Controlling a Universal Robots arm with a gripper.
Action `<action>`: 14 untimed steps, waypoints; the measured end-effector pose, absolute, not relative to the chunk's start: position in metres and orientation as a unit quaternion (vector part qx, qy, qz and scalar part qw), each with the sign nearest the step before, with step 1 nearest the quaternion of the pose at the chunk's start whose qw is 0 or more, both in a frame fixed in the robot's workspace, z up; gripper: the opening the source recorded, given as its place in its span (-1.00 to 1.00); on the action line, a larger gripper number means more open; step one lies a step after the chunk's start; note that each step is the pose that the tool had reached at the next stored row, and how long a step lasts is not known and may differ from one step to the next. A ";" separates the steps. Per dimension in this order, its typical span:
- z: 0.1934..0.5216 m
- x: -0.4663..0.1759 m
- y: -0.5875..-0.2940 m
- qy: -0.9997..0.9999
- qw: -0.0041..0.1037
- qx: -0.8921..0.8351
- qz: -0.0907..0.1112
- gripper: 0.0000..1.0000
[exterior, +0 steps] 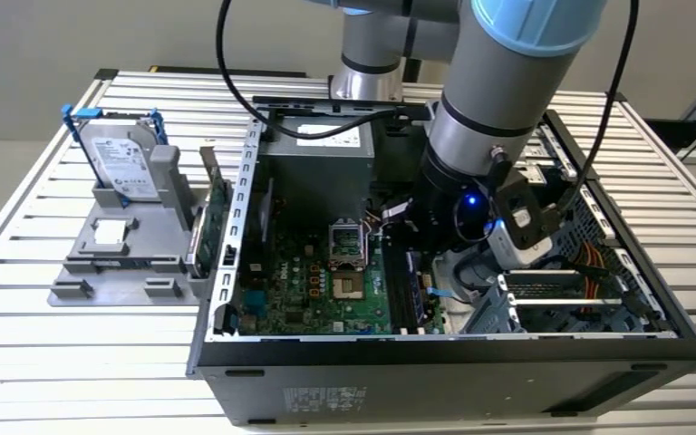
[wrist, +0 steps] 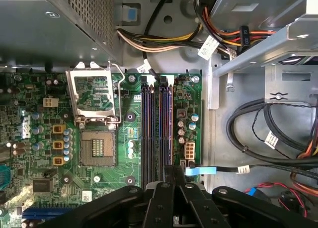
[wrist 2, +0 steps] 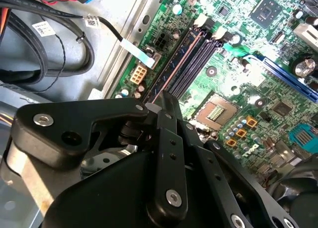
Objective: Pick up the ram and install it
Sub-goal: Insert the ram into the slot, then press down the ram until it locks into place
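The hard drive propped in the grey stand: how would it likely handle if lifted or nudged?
The hard drive looks like a rigid, metal-cased block, so it is probably stiff and fairly heavy for its size. Its smooth silver face may be slippery. It stands nearly upright in the grey stand, so a sideways push might tip it.

Grey tubular robot arm (exterior: 493,86) with pale blue joint caps, reaching steeply down from above, wrist low inside the open case. Small blue light lit on the dark wrist section (exterior: 467,201). Black two-fingered metal gripper (wrist: 169,172) pointing downward, linkage arms spread to either side in both wrist views, narrow fingers (wrist 2: 166,106) drawn close together at the tip, almost meeting. Black cable looping alongside the upper arm.
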State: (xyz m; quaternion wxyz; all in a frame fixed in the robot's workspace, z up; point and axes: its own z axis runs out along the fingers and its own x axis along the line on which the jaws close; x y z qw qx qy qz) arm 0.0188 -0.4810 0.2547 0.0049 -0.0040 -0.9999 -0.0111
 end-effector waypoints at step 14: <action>0.255 0.019 -0.481 -1.000 0.005 0.016 -0.011 -1.00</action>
